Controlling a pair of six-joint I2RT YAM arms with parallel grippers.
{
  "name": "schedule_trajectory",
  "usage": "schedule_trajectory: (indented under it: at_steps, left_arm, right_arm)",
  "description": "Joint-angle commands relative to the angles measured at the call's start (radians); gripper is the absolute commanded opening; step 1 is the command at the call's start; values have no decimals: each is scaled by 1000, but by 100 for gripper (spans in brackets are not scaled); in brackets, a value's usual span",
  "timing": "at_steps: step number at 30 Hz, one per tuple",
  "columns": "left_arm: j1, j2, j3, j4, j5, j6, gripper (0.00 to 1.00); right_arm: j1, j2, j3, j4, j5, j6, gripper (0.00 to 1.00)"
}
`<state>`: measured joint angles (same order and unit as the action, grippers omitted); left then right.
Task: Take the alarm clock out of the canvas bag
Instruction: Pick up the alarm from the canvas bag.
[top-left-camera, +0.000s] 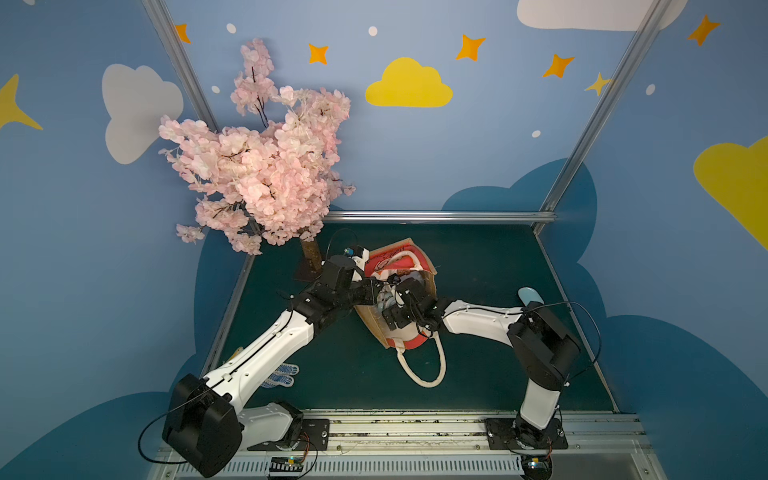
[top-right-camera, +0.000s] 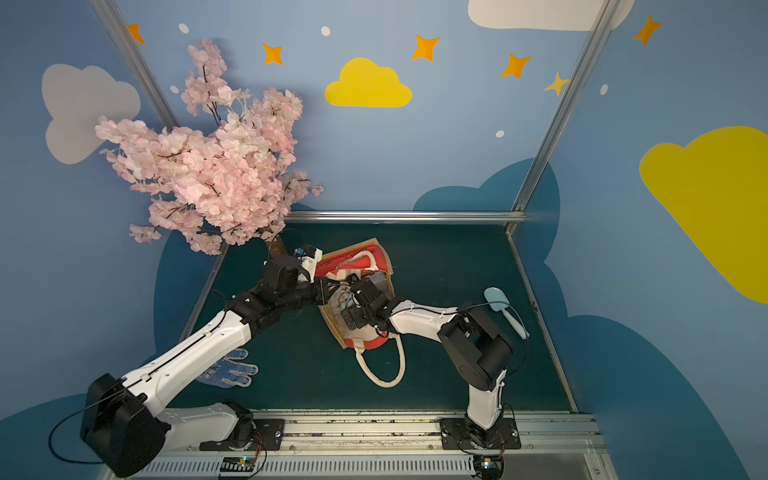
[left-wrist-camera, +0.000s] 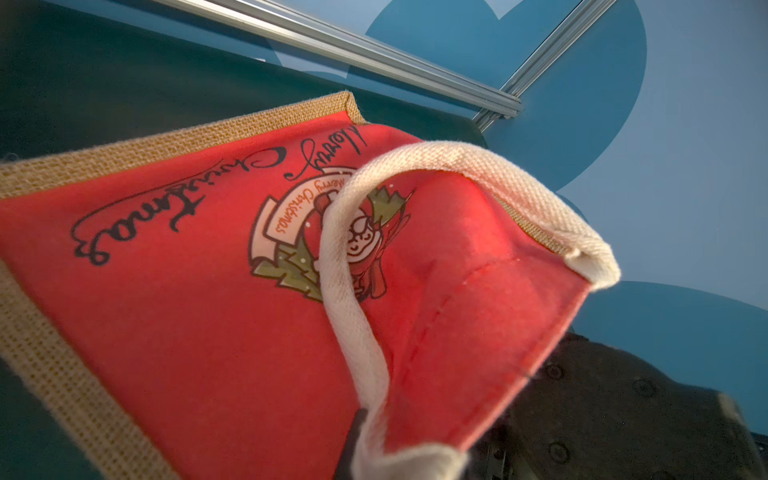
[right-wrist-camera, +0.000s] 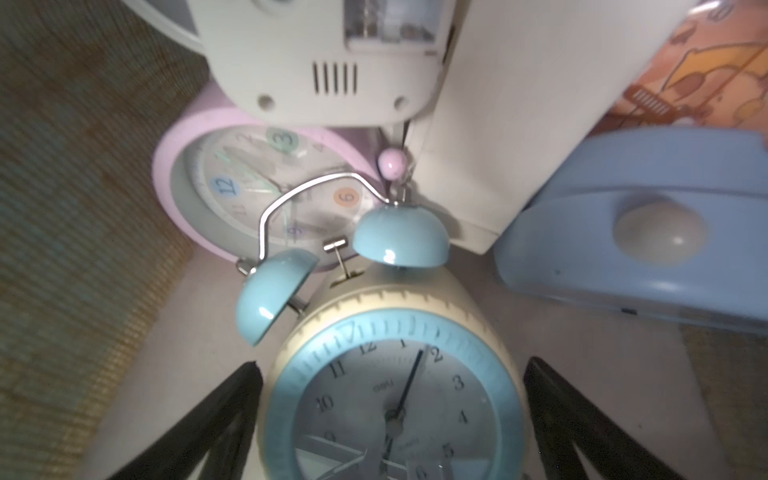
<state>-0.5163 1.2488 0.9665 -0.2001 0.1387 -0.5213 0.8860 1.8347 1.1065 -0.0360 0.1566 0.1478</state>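
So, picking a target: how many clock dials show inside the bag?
2. The blue-rimmed clock sits within the open right gripper; the pink clock lies behind it, overlapped by a white casing. More may be hidden in the canvas bag.

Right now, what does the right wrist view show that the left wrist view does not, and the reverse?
Only the right wrist view: inside the canvas bag, a cream-and-blue twin-bell alarm clock between the fingers of the open right gripper, a pink round clock beyond it, and a pale blue plastic item.
Only the left wrist view: the bag's red outer panel with Merry Christmas lettering, a cream handle, and the aluminium frame rail.
Both: the canvas bag's tan jute weave.
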Motion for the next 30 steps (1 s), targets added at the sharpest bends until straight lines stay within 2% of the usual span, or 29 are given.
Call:
schedule_trajectory:
  at_steps: [1, 6, 15, 22, 30]
  left_arm:
    - [7, -20, -18, -38, 29, -17, 4]
    - [12, -33, -28, -42, 29, -16, 4]
    - [13, -49, -39, -41, 29, -19, 4]
    - [12, -50, -37, -39, 33, -22, 4]
    - [13, -48, -35, -39, 44, -23, 4]
  right_arm:
    - [7, -9, -6, -58, 4, -35, 97]
    - [-2, -8, -2, -92, -11, -81, 95]
    - [-48, 18, 38, -139, -153, -124, 83]
    - [-55, 60, 72, -182, -198, -142, 90]
    - [-60, 98, 114, -213, -229, -140, 89]
